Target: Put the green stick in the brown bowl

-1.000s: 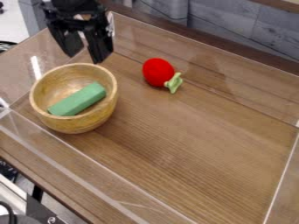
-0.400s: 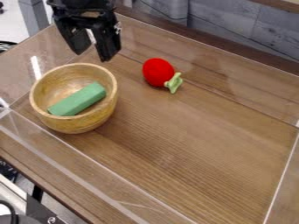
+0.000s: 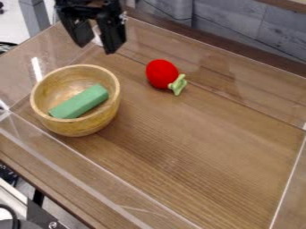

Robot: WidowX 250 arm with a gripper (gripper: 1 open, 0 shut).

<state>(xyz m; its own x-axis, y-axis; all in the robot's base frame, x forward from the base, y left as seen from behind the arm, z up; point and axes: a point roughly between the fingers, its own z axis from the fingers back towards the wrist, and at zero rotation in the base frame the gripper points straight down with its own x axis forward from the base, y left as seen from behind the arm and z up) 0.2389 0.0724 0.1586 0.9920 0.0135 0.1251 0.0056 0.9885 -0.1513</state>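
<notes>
The green stick [image 3: 79,102] lies slanted inside the brown bowl [image 3: 54,121] at the left of the wooden table. My gripper [image 3: 95,38] hangs above and behind the bowl, near the top left of the view. Its dark fingers [image 3: 111,38] stand apart and point down with nothing between them, well clear of the stick.
A red strawberry-like toy [image 3: 163,72] with a green leaf [image 3: 180,86] rests on the table to the right of the bowl. Clear plastic walls [image 3: 287,188] fence the wooden table [image 3: 203,152] on its sides.
The gripper has drifted slightly up and to the right, away from the bowl. Its fingers stay apart. The stick and the bowl have not moved.
</notes>
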